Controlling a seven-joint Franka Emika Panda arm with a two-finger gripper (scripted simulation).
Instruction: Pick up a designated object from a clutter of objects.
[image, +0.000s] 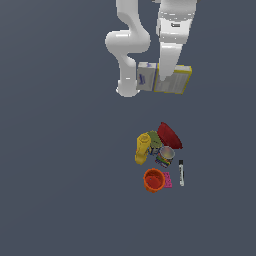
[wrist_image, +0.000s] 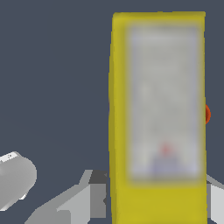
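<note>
Exterior view, top: carton (image: 172, 80) held up in the air under the white arm (image: 170, 50), well apart from the pile lower down
Carton ends: white-grey with bluish marks toward the exterior view's left, yellow-edged with pale face toward the right
Gripper (image: 164, 79): hidden by the arm's last link here
Pile: yellow bottle (image: 142, 148), green item (image: 154, 137), dark red bowl (image: 169, 135), printed can (image: 165, 156) packed together
Pile, lower part: orange cup (image: 153, 180) touching pink block (image: 167, 179); black-and-white marker (image: 181, 172) just beside, toward the exterior view's right
Obstruction: nothing from the pile near the carton
Wrist view, carton (wrist_image: 159, 118): fills most of the frame's right half, yellow border, pale blurred face
Fingers (wrist_image: 92, 197): grey, one pressed against each long side, clamped on the carton
Behind the carton: sliver of orange cup (wrist_image: 207, 114)
Writing: blurred, unreadable in both views
</note>
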